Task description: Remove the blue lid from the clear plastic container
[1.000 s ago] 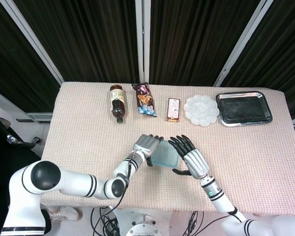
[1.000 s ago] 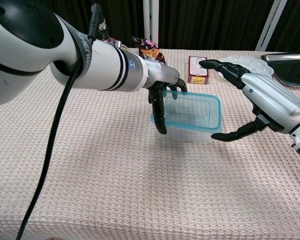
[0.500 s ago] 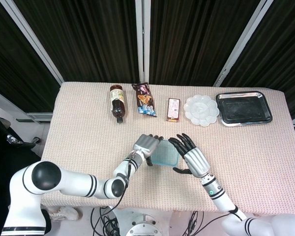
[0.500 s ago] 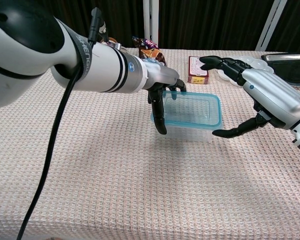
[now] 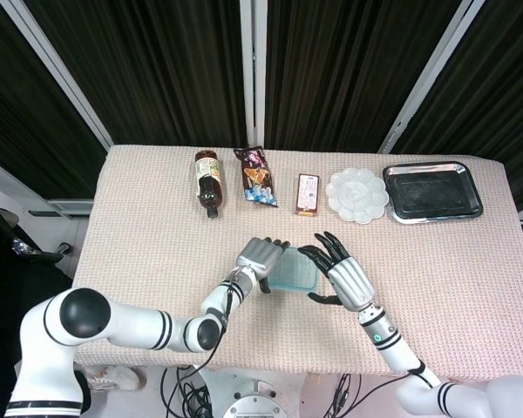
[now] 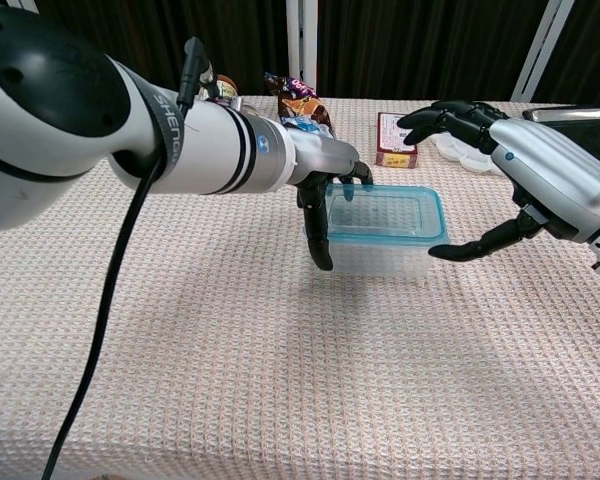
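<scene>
A clear plastic container (image 6: pixel 380 255) with a blue-rimmed lid (image 6: pixel 388 213) sits mid-table, also seen from above as the container (image 5: pixel 294 271). My left hand (image 6: pixel 325 192) grips its left end, thumb down the near side and fingers over the far edge; the same left hand (image 5: pixel 260 256) shows in the head view. My right hand (image 6: pixel 525 170) hovers at the container's right end with fingers spread above the lid and the thumb tip close by the right corner. I cannot tell whether the thumb touches. In the head view the right hand (image 5: pixel 345 277) holds nothing.
Along the far edge lie a brown bottle (image 5: pixel 207 181), a snack bag (image 5: pixel 255 177), a small red box (image 5: pixel 308 193), a white palette dish (image 5: pixel 357 194) and a dark metal tray (image 5: pixel 432 192). A woven cloth (image 6: pixel 230 380) covers the table.
My right hand has risen and drawn its fingers higher over the lid's right end. The container sits slightly higher and more level in the left hand's grip.
</scene>
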